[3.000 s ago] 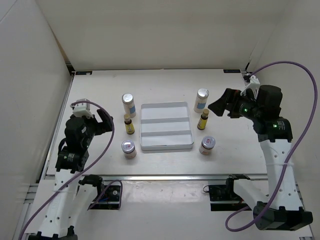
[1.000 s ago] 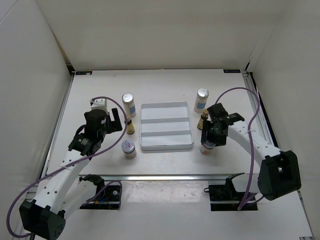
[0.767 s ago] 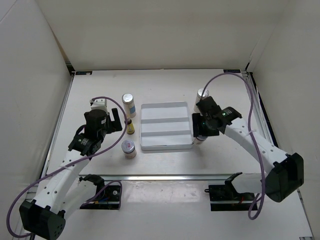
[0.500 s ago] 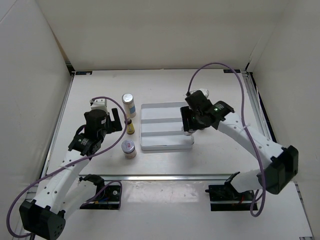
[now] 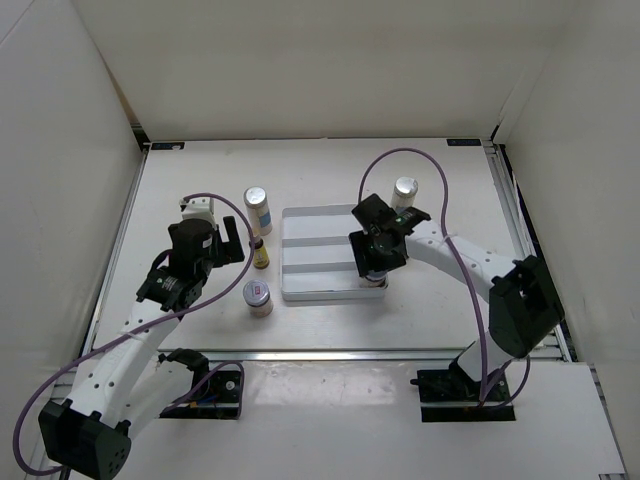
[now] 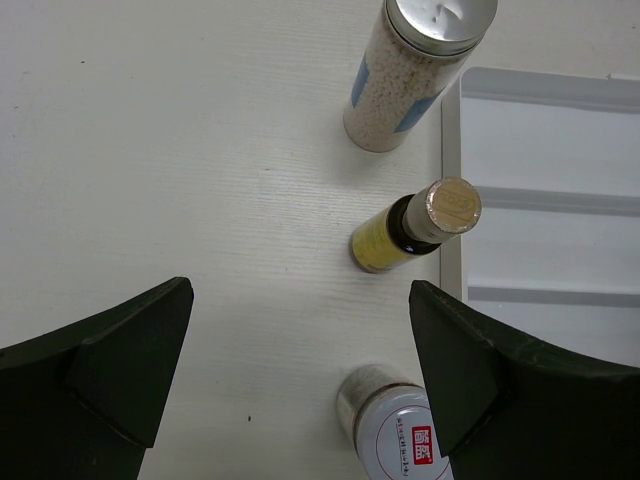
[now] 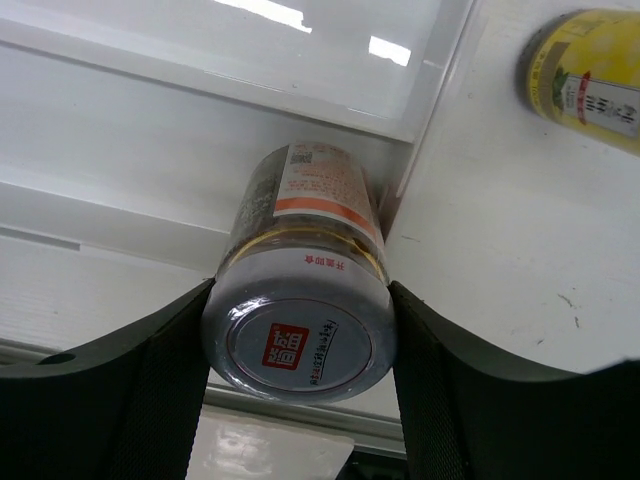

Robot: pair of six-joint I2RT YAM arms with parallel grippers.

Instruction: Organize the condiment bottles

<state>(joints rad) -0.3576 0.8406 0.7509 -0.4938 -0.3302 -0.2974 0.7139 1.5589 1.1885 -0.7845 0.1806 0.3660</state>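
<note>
Grip confirmed on the right side: the right gripper (image 5: 372,264) has its fingers (image 7: 140,390) pressed against both flanks of the held jar (image 7: 305,300). It is a squat one, its red-marked silver lid facing my wrist camera. The jar hangs at the right end of the tray (image 5: 320,228), in the compartment nearest the arm bases, with its base close against the right rim. I cannot tell whether the base touches the tray floor. Right amber bottle (image 7: 583,75) stands on the table just outside that rim; in the top view my arm covers it. Right white bottle (image 5: 404,194) stands beyond the arm, off the tray's far right corner.

Left gripper (image 6: 300,290) hovers with jaws spread wide, holding nothing, above the table left of the tray. Under it runs a column along the tray's left edge:
- left white bottle (image 6: 420,70), farthest from me
- left amber bottle (image 6: 415,235), in the middle, just beside the rim
- left jar (image 6: 400,435), nearest

All three are upright on the table, apart from one another, outside the tray.
</note>
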